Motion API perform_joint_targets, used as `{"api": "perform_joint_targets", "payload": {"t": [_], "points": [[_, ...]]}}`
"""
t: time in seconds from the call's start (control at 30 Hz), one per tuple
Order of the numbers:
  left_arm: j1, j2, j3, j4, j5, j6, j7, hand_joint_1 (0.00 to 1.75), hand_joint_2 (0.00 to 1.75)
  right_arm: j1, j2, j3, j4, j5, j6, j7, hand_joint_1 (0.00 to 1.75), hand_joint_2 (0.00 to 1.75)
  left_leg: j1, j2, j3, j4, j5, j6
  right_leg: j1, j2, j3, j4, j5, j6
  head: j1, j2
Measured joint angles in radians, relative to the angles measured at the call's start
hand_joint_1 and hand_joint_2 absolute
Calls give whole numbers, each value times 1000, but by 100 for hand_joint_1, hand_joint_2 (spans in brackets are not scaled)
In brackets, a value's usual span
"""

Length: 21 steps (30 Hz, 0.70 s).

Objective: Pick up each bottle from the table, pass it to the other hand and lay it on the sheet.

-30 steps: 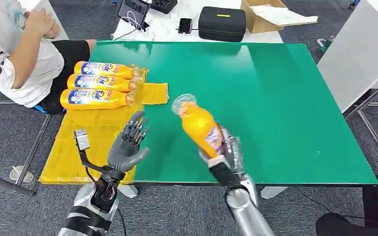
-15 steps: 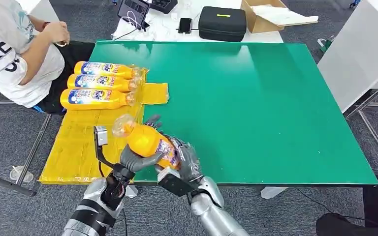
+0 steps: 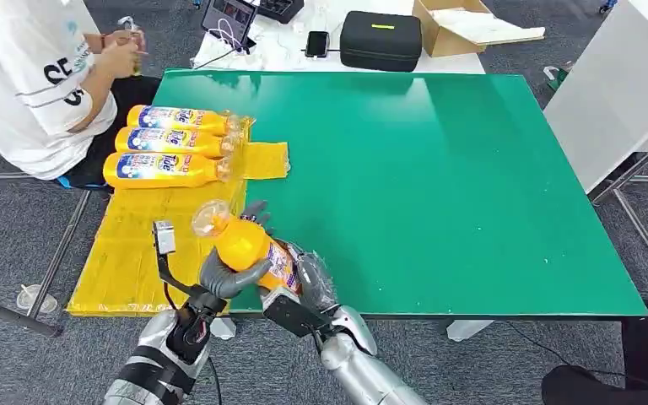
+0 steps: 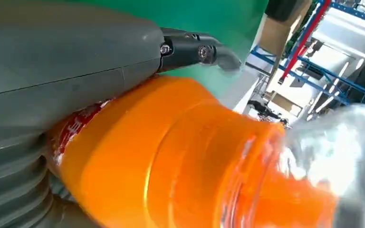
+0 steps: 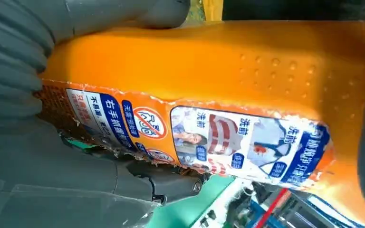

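At the table's 7 o'clock edge, the orange Tide bottle (image 3: 245,245) has reached the left hand (image 3: 226,274), now clasping it; right hand (image 3: 310,283) still grips: handover underway.

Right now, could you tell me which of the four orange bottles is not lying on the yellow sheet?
The orange bottle gripped between the left hand and right hand; the other three lie side by side on the yellow sheet.

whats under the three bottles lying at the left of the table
The three bottles lie side by side on a yellow sheet, spread over the left edge of the green table. What is beneath the sheet there is covered.
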<state>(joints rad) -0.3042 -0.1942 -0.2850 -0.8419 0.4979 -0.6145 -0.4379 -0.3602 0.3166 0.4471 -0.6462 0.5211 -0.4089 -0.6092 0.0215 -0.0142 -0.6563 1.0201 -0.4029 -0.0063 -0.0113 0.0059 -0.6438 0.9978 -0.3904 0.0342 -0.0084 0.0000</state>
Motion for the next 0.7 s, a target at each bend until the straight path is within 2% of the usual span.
{"api": "perform_joint_targets", "payload": {"t": [0.23, 0.3, 0.33, 0.37, 0.4, 0.43, 0.47, 0.5, 0.53, 0.7], "points": [[7, 0, -1, -14, -45, 37, -27, 175, 175, -7, 7, 1, 11, -13, 0, 2, 166, 175, 0, 0, 0, 0, 0, 0, 0, 0, 0, 0, 0, 0, 0, 0], [7, 0, -1, -20, -56, 41, -32, 175, 175, -12, 9, 1, 12, -16, 0, 2, 154, 175, 0, 0, 0, 0, 0, 0, 0, 0, 0, 0, 0, 0, 0, 0], [7, 0, -1, -23, -58, 44, -34, 175, 175, -14, 10, 1, 12, -17, -1, 3, 154, 175, 0, 0, 0, 0, 0, 0, 0, 0, 0, 0, 0, 0, 0, 0], [6, 0, -1, -27, -60, 48, -35, 175, 175, -16, 11, 1, 12, -18, -2, 4, 105, 175, 0, 0, 0, 0, 0, 0, 0, 0, 0, 0, 0, 0, 0, 0], [6, -1, -1, -29, -64, 51, -39, 175, 175, -18, 13, 1, 12, -20, -3, 6, 30, 175, 0, 0, 0, 0, 0, 0, 0, 0, 0, 0, 0, 0, 0, 0], [5, -1, -1, -32, -68, 56, -41, 175, 175, -19, 14, 1, 12, -22, -4, 6, 30, 175, 0, 0, 0, 0, 0, 0, 0, 0, 0, 0, 0, 0, 0, 0], [4, -2, -1, -35, -70, 60, -41, 175, 175, -21, 16, 1, 12, -24, -6, 6, 0, 175, 0, 0, 0, 0, 0, 0, 0, 0, 0, 0, 0, 0, 0, 0], [3, -2, 0, -37, -73, 65, -43, 175, 175, -22, 17, 1, 11, -26, -7, 9, 0, 175, 0, 0, 0, 0, 0, 0, 0, 0, 0, 0, 0, 0, 0, 0], [3, -3, 0, -41, -75, 71, -44, 175, 175, -22, 18, 1, 10, -27, -10, 12, 0, 0, 0, 0, 0, 0, 0, 0, 0, 0, 0, 0, 0, 0, 0, 0], [0, -4, 3, -63, -92, 120, -51, 175, 175, -26, 19, 0, -6, -36, -22, 31, 0, 0, 0, 0, 0, 0, 0, 0, 0, 0, 0, 0, 0, 0, 0, 0]]}}
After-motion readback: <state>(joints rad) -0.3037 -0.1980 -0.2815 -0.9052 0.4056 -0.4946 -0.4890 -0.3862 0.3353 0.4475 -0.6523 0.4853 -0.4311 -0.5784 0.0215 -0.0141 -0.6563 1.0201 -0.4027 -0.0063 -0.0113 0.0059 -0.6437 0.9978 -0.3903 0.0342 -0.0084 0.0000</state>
